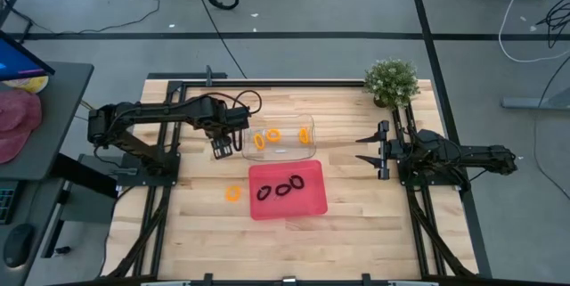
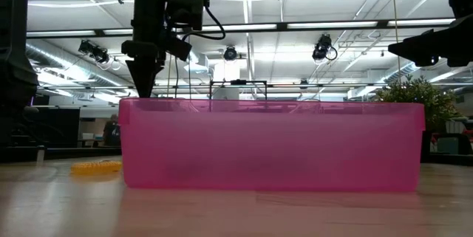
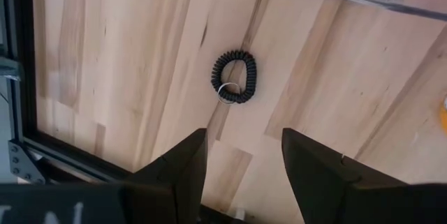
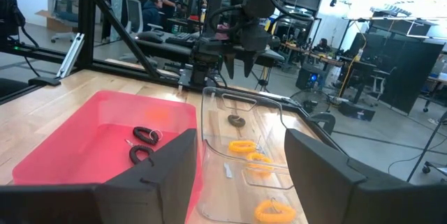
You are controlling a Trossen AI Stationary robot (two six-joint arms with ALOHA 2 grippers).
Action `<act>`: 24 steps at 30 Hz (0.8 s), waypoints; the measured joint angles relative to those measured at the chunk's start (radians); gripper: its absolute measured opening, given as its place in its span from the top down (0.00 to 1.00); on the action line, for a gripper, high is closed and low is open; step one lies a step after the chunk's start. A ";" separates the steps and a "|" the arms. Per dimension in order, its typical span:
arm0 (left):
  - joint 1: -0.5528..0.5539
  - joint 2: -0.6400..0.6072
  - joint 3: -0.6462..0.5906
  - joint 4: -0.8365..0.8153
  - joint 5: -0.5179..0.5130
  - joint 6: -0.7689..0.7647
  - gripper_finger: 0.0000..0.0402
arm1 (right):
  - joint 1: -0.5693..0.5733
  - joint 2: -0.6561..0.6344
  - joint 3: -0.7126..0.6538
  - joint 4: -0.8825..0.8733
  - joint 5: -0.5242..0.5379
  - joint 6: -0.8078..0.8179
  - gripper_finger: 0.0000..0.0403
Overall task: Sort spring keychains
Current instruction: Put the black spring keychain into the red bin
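Observation:
A black spring keychain (image 3: 235,77) lies flat on the bare wood beside the clear tray (image 1: 283,150). My left gripper (image 3: 241,158) (image 1: 221,150) hangs open above it, fingers pointing down, touching nothing. The clear tray holds three orange keychains (image 1: 272,134) (image 4: 243,145). The red tray (image 1: 287,204) (image 4: 63,147) holds three black ones (image 1: 283,188) (image 4: 145,135). One more orange keychain (image 1: 233,193) (image 2: 96,167) lies on the table left of the red tray. My right gripper (image 1: 378,148) (image 4: 241,161) waits open at the table's right, pointing at the trays.
A small potted plant (image 1: 392,81) stands at the table's far right corner. A black frame rail (image 3: 21,77) runs along the table's left side near the left gripper. In the low view the pink tray wall (image 2: 270,145) hides most of the table behind it.

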State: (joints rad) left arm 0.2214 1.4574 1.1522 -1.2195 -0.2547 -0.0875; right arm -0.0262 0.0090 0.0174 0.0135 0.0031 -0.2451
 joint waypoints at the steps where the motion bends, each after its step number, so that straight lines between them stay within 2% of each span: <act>1: 0.000 0.000 0.000 0.002 0.000 0.003 0.53 | 0.000 0.000 0.000 0.000 0.000 0.000 0.45; 24: 0.000 0.000 0.000 0.015 -0.014 -0.005 0.53 | 0.000 0.000 0.000 0.000 0.000 0.000 0.45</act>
State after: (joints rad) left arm 0.2214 1.4574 1.1522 -1.2042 -0.2691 -0.0929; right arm -0.0261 0.0090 0.0174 0.0135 0.0029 -0.2451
